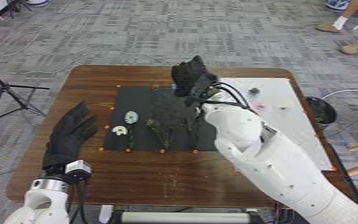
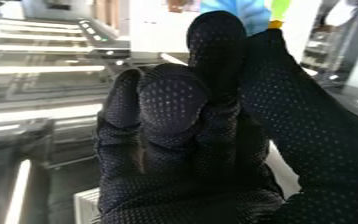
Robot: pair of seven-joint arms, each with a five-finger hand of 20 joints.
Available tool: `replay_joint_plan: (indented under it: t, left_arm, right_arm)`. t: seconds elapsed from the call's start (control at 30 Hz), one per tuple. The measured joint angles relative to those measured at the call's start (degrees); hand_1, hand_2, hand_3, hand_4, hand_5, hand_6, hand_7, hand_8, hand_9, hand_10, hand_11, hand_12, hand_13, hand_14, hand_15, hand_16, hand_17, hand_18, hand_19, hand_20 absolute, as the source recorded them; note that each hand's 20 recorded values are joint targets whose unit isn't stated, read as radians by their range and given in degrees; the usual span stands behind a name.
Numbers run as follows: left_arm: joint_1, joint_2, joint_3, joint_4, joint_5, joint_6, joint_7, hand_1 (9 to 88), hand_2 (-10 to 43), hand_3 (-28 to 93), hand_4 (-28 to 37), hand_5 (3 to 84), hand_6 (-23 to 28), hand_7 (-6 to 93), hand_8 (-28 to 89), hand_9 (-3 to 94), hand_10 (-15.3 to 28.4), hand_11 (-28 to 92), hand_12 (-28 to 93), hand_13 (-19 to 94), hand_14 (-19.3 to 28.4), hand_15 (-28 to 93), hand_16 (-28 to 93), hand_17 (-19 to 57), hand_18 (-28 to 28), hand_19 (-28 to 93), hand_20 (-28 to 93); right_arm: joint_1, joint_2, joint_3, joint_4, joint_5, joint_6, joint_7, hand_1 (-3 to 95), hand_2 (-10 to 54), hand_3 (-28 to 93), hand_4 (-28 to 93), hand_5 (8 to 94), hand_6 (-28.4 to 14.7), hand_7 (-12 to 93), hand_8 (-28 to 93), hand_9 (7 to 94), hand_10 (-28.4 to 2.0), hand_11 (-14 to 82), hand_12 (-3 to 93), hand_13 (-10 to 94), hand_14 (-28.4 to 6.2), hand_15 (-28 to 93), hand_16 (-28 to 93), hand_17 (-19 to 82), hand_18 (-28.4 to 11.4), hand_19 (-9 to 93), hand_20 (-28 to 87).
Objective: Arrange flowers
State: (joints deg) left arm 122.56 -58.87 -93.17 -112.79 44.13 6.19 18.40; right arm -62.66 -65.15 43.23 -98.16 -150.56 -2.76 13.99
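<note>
Over the near part of the table [image 1: 175, 180], the left robot hand [image 1: 67, 134] is held up at the left side, its fingers loosely straight, released and holding nothing. Just to the right of it, on the dark mat [image 1: 133, 97], lie a white flower [image 1: 119, 130] and a pale blue-white flower [image 1: 131, 117], and beyond those, farther right of the same robot hand, a small yellowish flower [image 1: 152, 122] with thin green stems. Farther off, over the far part of the mat, is the right robot hand [image 1: 191, 79], its thumb and a finger pinching something blue [image 2: 233, 9], probably a flower's petals; a bit of green and yellow shows beside it. To the right of this robot hand, on the white sheet [image 1: 293, 137], lie a pink flower [image 1: 260, 107] and a dark green sprig [image 1: 254, 91]. The job looks partly done: some flowers lie spread over the mat, while the pinched piece has yet to be set down and those on the sheet may still need a place. Which spots are final, I cannot tell.
</note>
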Motion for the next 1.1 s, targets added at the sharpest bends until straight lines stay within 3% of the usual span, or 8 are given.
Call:
replay_joint_plan:
  t: [0.3,0.6,1.1]
  left_arm:
    - [-2.5,0.33,0.83,0.35,0.34,-0.11,0.02,22.7,-5.6,65,-28.3,25.5,1.7,20.2,-10,21.9,10.0,12,21,19,13.1,18,7,-11.9,21.3,43,9]
    - [-3.6,1.19,1.34,0.28,0.69,-0.67,0.24,22.7,-5.6,65,-28.3,25.5,1.7,20.2,-10,21.9,10.0,11,21,19,13.1,18,7,-11.9,21.3,43,9]
    - [-4.7,1.57,2.21,0.44,0.67,-1.27,0.28,22.7,-5.6,65,-28.3,25.6,1.7,20.2,-11,21.9,10.0,12,21,19,13.1,18,7,-11.9,21.3,43,9]
  right_arm:
    - [-0.5,-6.6,-3.3,9.0,-4.3,-3.2,-2.3,47.0,-9.5,85,-22,76.3,2.1,39,-1,90.6,-2.7,18.0,52.7,77,-1.9,60,43,25,-19.0,76,46]
    - [-1.2,-8.5,-4.2,10.7,-6.9,-4.6,-3.8,47.0,-9.5,85,-23,75.9,2.3,39,-1,90.4,-2.5,17.5,52.3,77,-1.5,60,44,24,-18.9,76,46]
    - [-2.8,-10.5,-6.0,8.9,-5.9,-1.7,-2.8,46.7,-9.5,84,-22,75.5,2.4,39,-1,90.4,-2.5,17.1,52.1,76,-1.8,60,44,24,-19.0,76,46]
